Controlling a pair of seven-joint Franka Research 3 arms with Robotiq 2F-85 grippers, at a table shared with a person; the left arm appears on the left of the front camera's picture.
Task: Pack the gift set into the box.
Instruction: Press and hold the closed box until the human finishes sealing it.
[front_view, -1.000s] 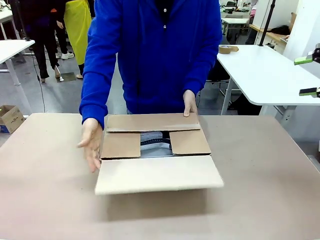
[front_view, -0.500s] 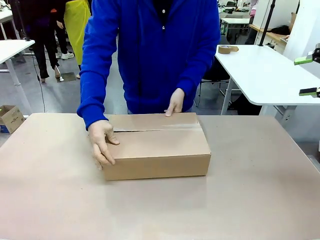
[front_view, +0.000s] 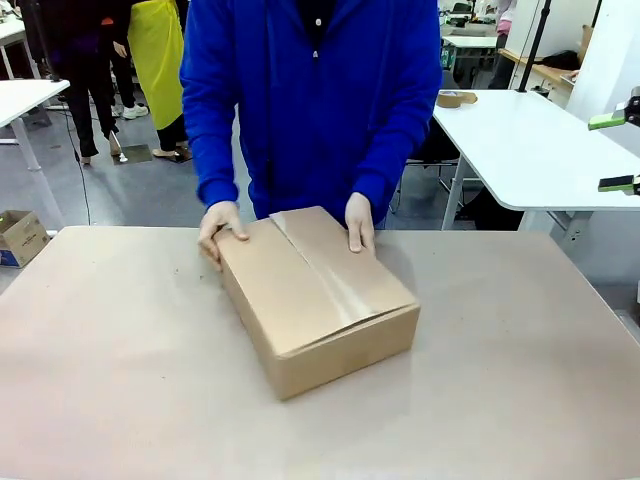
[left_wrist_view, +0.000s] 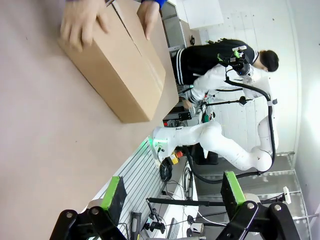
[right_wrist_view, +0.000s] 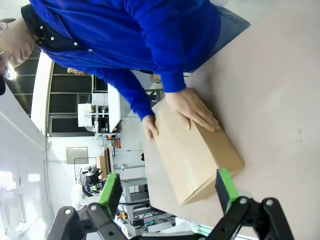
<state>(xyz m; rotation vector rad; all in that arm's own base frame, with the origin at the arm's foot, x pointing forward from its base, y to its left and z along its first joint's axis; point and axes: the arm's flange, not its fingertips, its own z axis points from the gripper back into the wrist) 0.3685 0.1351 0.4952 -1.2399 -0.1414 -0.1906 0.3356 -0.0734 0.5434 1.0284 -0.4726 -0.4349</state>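
The box (front_view: 315, 295) sits on the brown table (front_view: 120, 380), a little past its middle toward the far side. Its top flaps are folded down flat, so the seam between them runs as a line along the lid. It lies skewed: one short end points to the near right, the other to the person in a blue top at the far edge. That person has both hands on the far end. The hand on the left (front_view: 220, 226) is wrapped over the far left corner, and the hand on the right (front_view: 359, 222) lies flat on the lid, fingers pointing near. Both arms hang well back from the carton. The left gripper (left_wrist_view: 172, 192) has its green-padded fingers spread wide with nothing between them, and the right gripper (right_wrist_view: 167, 192) is parted the same way, also holding nothing. Off to the far right stands a white table (front_view: 530, 150) with a roll of tape (front_view: 456, 98) on it.
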